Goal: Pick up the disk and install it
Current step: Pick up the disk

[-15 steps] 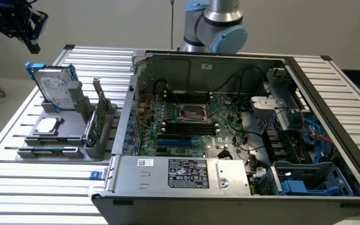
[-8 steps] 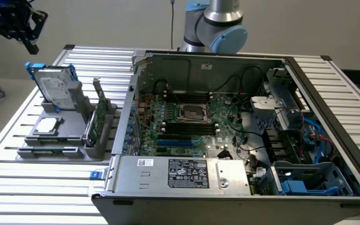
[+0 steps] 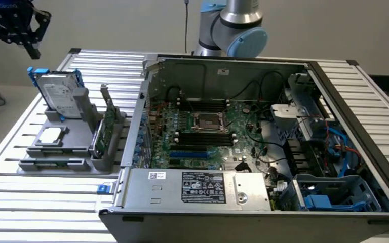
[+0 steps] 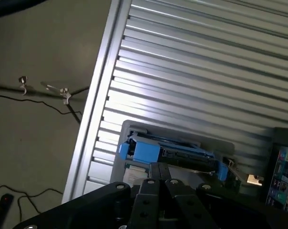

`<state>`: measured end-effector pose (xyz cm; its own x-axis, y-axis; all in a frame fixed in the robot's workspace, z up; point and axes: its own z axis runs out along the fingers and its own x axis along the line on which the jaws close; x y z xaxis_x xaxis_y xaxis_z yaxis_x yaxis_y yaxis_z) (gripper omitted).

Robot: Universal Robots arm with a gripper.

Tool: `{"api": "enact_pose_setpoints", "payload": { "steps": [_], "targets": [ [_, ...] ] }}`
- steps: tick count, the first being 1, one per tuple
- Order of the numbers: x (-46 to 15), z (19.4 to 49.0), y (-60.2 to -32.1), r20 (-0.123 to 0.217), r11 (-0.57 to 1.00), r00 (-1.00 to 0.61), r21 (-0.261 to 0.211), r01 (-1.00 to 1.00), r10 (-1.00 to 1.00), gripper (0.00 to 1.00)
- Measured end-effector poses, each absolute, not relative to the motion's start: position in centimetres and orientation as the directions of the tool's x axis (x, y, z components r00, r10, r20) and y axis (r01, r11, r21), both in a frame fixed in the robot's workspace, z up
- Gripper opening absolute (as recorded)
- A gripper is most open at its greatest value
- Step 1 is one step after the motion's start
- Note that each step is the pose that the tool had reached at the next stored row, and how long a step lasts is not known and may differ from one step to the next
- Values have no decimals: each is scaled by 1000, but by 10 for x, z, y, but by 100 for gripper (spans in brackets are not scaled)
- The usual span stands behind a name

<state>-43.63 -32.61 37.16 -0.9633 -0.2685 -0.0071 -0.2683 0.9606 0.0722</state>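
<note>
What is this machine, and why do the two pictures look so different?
It is a robot arm with a gripper at its end, a kind of two-fingered hand. One picture comes from a camera standing off to the side. The other comes from a camera on the arm's wrist, looking down past the gripper. On the slatted metal table sits an open computer with its insides showing. Beside it, at the exterior view's left, a grey rack holds three things: a disk in a blue frame, standing on edge, a small chip and a green card. The gripper is shut and holds nothing. It hangs in the air above the disk, not touching it.
</note>
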Motion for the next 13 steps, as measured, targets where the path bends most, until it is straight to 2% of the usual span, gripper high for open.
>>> {"api": "enact_pose_setpoints", "payload": {
  "steps": [13],
  "targets": [
    [-436,371,-326,-5,871,-874,68,-486,-487,11]
  ]
}}
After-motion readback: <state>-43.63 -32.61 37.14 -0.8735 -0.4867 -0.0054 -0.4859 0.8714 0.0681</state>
